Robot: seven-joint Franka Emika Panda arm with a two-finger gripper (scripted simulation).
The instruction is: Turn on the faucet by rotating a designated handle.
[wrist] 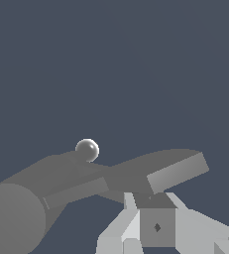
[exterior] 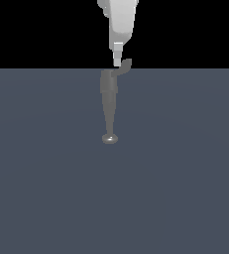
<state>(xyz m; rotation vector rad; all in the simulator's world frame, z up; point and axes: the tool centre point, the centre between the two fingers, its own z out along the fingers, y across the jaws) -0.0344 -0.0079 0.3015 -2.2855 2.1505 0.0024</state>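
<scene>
While gripper (exterior: 117, 63) touches handle (exterior: 124, 65) from above | faucet (exterior: 109, 106) below | jaw opening: cannot tell

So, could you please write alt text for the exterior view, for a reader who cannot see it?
A white robot gripper comes down from above onto the short grey handle at the top of a small grey faucet. The faucet's long tapering spout ends in a shiny round knob, on a plain dark grey surface.
</scene>
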